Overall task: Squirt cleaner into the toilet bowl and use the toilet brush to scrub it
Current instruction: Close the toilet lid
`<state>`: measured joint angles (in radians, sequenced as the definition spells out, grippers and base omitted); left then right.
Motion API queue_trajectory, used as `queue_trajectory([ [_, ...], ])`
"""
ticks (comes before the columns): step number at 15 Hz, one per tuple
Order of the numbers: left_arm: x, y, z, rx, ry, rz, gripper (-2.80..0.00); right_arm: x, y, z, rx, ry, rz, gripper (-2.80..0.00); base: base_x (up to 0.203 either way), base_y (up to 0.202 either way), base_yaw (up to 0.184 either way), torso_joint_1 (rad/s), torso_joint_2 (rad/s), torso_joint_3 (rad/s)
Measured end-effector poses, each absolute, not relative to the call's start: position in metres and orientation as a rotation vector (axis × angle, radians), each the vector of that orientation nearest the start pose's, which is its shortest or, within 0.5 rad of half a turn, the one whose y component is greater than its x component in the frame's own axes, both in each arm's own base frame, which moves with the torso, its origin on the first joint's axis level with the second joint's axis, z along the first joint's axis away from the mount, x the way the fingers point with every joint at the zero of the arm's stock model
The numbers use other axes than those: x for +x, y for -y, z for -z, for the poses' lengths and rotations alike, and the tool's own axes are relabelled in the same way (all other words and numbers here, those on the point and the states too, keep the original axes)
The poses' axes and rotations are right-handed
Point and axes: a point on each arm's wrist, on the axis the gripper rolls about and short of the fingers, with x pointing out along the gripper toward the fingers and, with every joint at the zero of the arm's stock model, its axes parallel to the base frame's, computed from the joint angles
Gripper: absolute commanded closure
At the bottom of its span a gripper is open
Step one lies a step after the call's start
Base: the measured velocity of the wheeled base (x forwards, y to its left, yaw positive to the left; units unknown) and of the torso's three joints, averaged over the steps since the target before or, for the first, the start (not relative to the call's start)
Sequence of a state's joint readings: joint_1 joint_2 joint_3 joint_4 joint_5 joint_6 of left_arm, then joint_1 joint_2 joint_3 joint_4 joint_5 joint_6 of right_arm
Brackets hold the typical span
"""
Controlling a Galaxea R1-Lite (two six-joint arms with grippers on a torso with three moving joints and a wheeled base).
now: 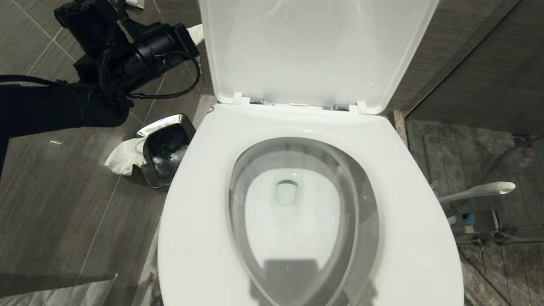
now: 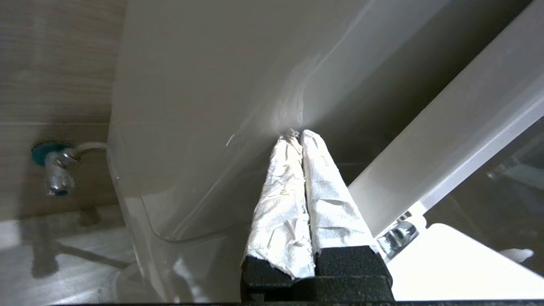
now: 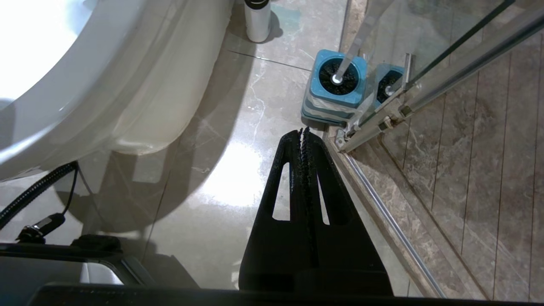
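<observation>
Both sets of jaws are pressed together, nothing between them.

Head view: large glossy white ceramic toilet bowl fills the centre, seat down, lid raised at 12 o'clock on chrome hinges. Left arm reaches in from 9 o'clock; left gripper, wrapped in white paper, sits at 11 o'clock by the lid's edge. Small square steel waste bin stands at 9 o'clock of the bowl, just beside it, with crumpled white tissue on the grey floor tiles against it. Slim white handle of the toilet brush shows at 3 o'clock, past the seat's edge; its head is hidden here.

Left wrist view: paper-wrapped fingers closed, tips at or close to the white tank wall; contact cannot be told. Chrome water valve on the wall beyond.

Right wrist view: right gripper, black, closed, hangs over the polished floor. Brush stands in its blue-topped squarish holder, near the tips but apart. Bowl's outer curve beside it.
</observation>
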<state>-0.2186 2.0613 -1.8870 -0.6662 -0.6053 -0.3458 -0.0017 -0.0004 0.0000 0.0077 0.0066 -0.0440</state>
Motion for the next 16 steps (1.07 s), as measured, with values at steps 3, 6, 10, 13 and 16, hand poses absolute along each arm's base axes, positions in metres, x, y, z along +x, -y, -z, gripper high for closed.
queue_trajectory([
  [3, 0.397, 0.102, -0.358, -0.302, 0.318, 0.900, 0.00, -0.023, 0.000, -0.075, -0.044, -0.007, -0.005, 0.00, 0.000, 0.000, 0.000, 0.000, 0.00, 0.000],
  [6, 0.388, 0.099, -0.358, -0.349, 0.270, 0.919, 0.00, -0.023, 0.000, -0.075, -0.044, -0.007, -0.004, 0.00, 0.000, 0.000, 0.000, 0.000, 0.00, 0.000],
  [10, 0.369, 0.095, -0.345, -0.360, 0.149, 0.994, 0.00, -0.023, 0.000, -0.075, -0.044, -0.007, -0.005, 0.00, 0.000, 0.000, 0.000, 0.000, 0.00, 0.000],
  [13, 0.354, 0.093, -0.338, -0.360, 0.082, 1.040, 0.00, -0.023, 0.000, -0.075, -0.044, -0.007, -0.004, 0.00, 0.000, 0.000, 0.000, 0.000, 0.00, 0.000],
  [16, 0.340, 0.086, -0.330, -0.371, -0.001, 1.059, 0.00, -0.023, 0.000, -0.075, -0.044, -0.007, -0.004, 0.00, 0.000, 0.000, 0.000, 0.000, 0.00, 0.000],
])
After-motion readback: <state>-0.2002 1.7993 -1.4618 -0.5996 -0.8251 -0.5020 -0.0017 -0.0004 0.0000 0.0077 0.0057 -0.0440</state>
